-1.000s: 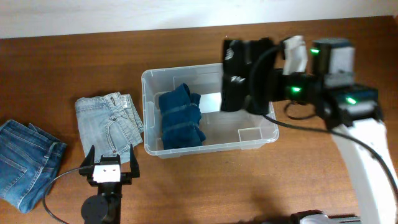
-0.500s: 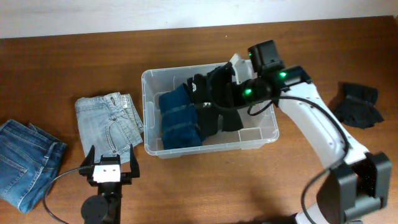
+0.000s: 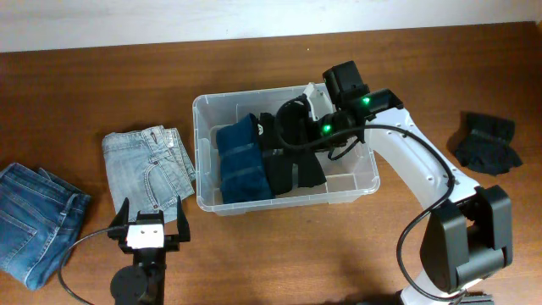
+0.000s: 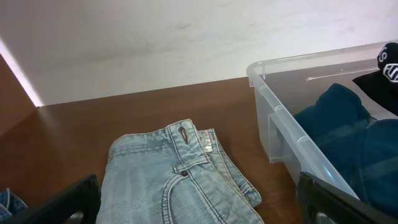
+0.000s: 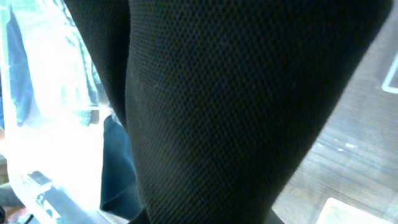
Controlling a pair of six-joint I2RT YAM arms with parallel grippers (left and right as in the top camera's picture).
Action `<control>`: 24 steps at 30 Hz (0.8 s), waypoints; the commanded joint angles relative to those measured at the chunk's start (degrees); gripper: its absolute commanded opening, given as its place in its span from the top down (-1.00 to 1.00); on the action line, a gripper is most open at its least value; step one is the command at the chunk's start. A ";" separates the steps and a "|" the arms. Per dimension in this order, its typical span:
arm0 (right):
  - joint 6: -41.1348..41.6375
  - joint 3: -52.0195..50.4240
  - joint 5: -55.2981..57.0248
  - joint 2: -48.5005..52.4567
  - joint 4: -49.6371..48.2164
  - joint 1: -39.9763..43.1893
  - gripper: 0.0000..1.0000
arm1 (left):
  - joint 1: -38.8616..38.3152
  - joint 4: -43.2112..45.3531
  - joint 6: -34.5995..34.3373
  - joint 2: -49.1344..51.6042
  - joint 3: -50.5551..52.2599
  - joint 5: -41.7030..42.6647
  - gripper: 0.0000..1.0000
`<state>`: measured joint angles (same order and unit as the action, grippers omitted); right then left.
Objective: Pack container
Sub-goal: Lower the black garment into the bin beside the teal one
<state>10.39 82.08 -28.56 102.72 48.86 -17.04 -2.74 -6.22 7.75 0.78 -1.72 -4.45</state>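
Observation:
The clear plastic container (image 3: 203,110) stands mid-table and also shows in the left wrist view (image 4: 280,118). A folded dark blue garment (image 3: 246,161) lies in its left half. My right gripper (image 3: 298,125) reaches into the container and is shut on a black garment (image 3: 292,168), which hangs down beside the blue one. The black fabric (image 5: 236,106) fills the right wrist view and hides the fingers. My left gripper (image 3: 151,219) is open and empty in front of folded light blue jeans (image 3: 148,165).
Darker blue jeans (image 3: 34,216) lie at the far left edge. A crumpled black cloth (image 3: 487,140) lies on the table at the right. The light jeans (image 4: 174,180) lie just left of the container's wall.
My right arm has swung left and down, carrying the black garment from above the container's right side into it, next to the blue garment. The left arm has not moved.

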 commanded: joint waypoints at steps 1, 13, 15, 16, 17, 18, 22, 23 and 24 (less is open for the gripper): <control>4.22 0.02 2.03 -0.17 -0.24 -0.63 0.61 | 0.28 0.15 0.74 -0.48 0.33 0.61 -0.99; 5.16 -2.08 3.56 -0.17 0.37 -0.63 0.60 | 0.28 0.15 0.74 -0.48 0.33 0.61 -0.99; 5.16 -2.05 3.56 -0.17 0.39 -0.66 0.60 | 0.28 0.15 0.74 -0.48 0.33 0.61 -0.99; 5.16 -2.08 3.56 -0.17 0.46 -0.68 0.60 | 0.28 0.15 0.74 -0.48 0.33 0.61 -0.99; 5.16 -2.08 3.56 -0.17 0.59 -0.72 0.61 | 0.28 0.15 0.74 -0.48 0.33 0.61 -0.99; 5.14 -2.08 3.58 -0.15 0.70 -0.79 0.61 | 0.28 0.15 0.74 -0.48 0.33 0.61 -0.99; 5.14 -2.08 3.82 -0.11 0.83 -1.33 0.60 | 0.28 0.15 0.74 -0.48 0.33 0.61 -0.99; 5.16 -2.08 3.96 -0.11 0.81 -1.40 0.60 | 0.28 0.15 0.74 -0.48 0.33 0.61 -0.99; 5.16 -2.08 4.02 -0.11 0.81 -1.44 0.60 | 0.28 0.15 0.74 -0.48 0.33 0.61 -0.99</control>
<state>15.27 80.42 -24.64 102.76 49.69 -17.41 -2.74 -6.22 7.75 0.78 -1.72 -4.45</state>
